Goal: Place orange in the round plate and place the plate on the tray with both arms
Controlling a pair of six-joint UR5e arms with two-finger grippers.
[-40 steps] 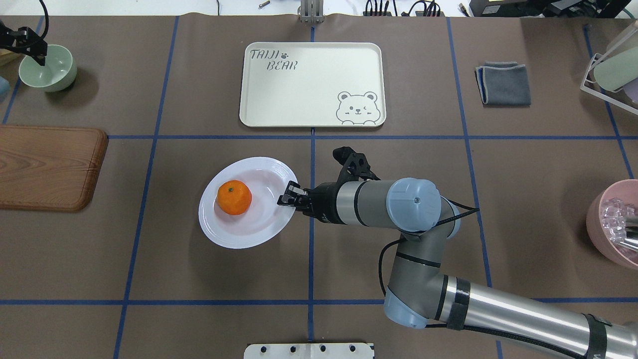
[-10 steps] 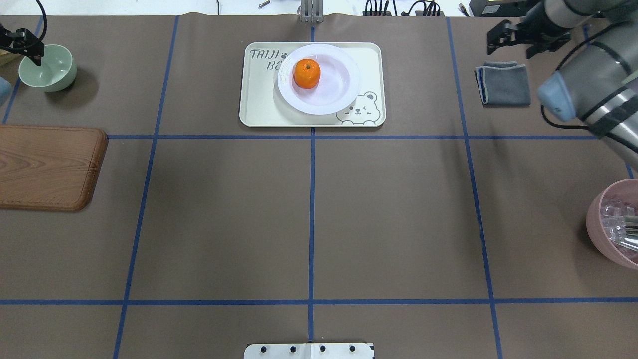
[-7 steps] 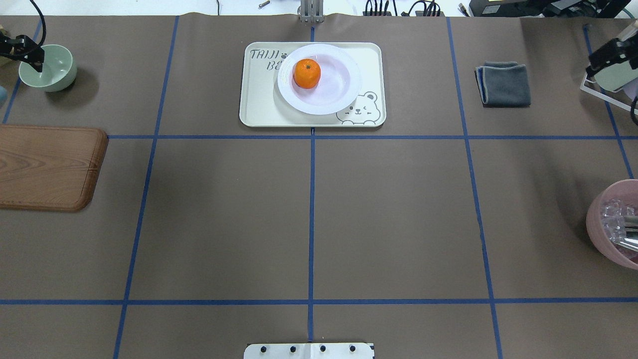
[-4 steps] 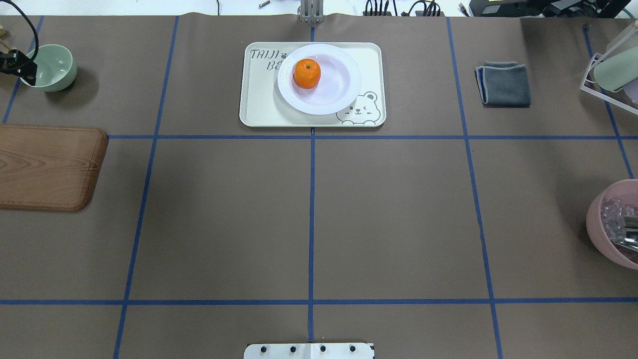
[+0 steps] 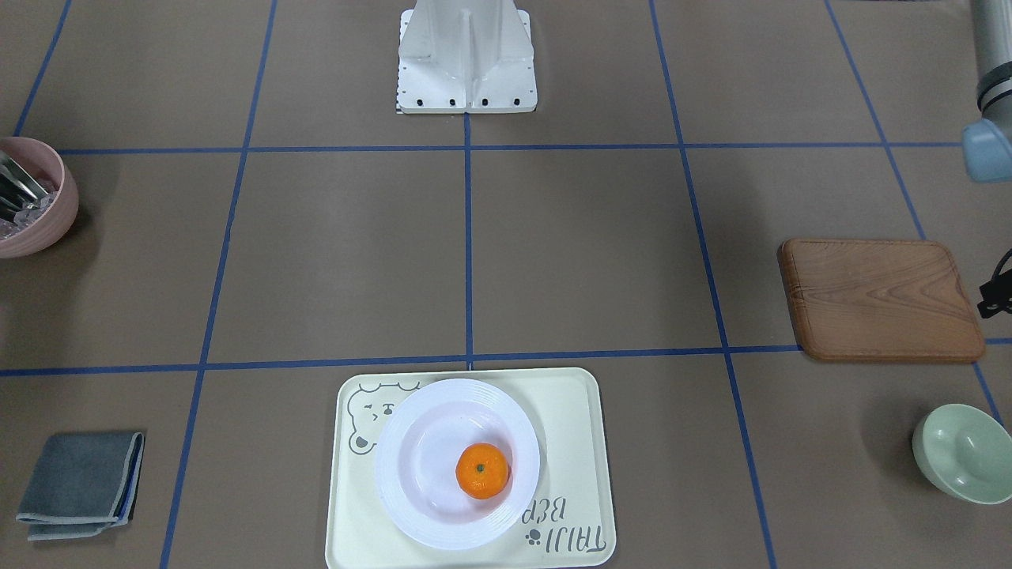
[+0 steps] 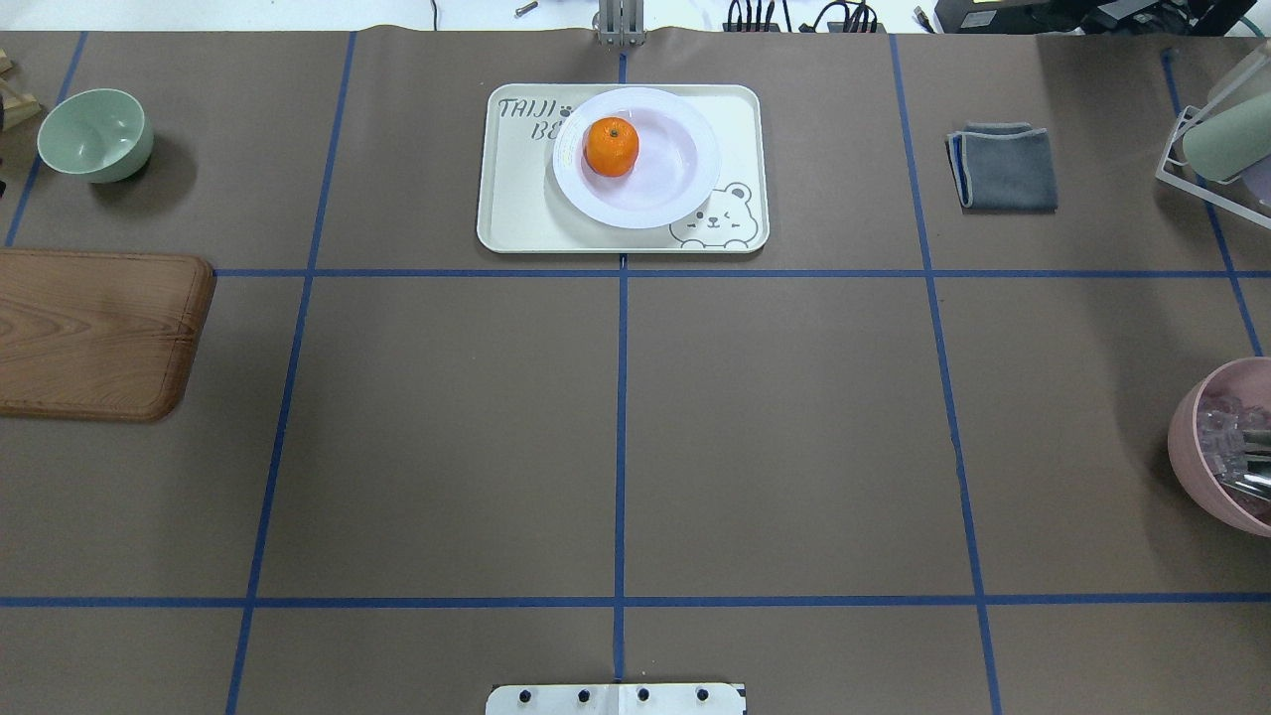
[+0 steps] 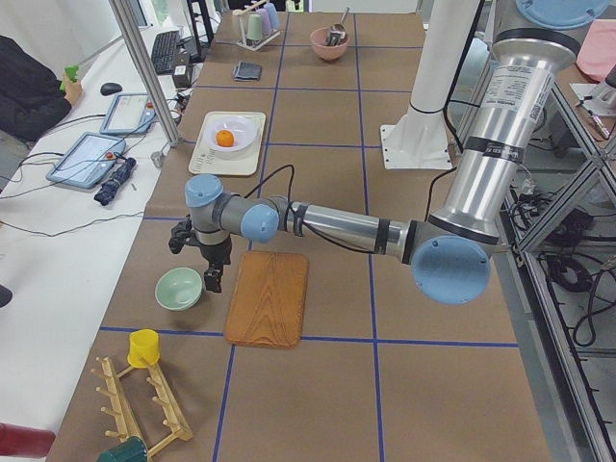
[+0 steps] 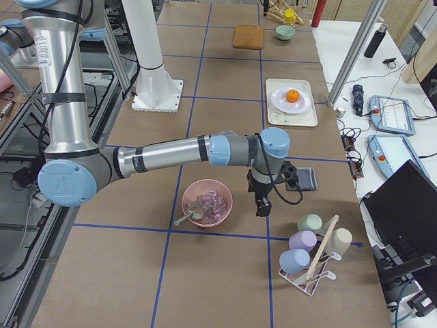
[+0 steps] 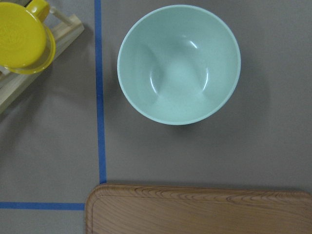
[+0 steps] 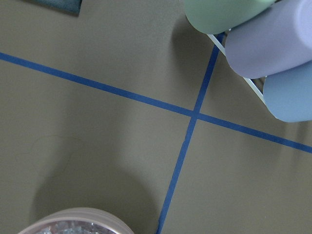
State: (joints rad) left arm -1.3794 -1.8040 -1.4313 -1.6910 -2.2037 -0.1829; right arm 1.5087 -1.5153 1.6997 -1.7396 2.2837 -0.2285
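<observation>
Well, my job looked done, so next I only had to stay clear. The tray (image 6: pixel 516 204) held the round plate (image 6: pixel 667 169). The pink bowl (image 6: pixel 1192 447) held clear lumps (image 6: pixel 1223 425) and a metal tool (image 6: pixel 1253 481). The green bowl (image 6: pixel 94 134) had nothing in it. The orange (image 6: pixel 610 147) sat in the plate. My left pincer (image 7: pixel 213 282) and right pincer (image 8: pixel 261 208) carried nothing; both stood wide open.
</observation>
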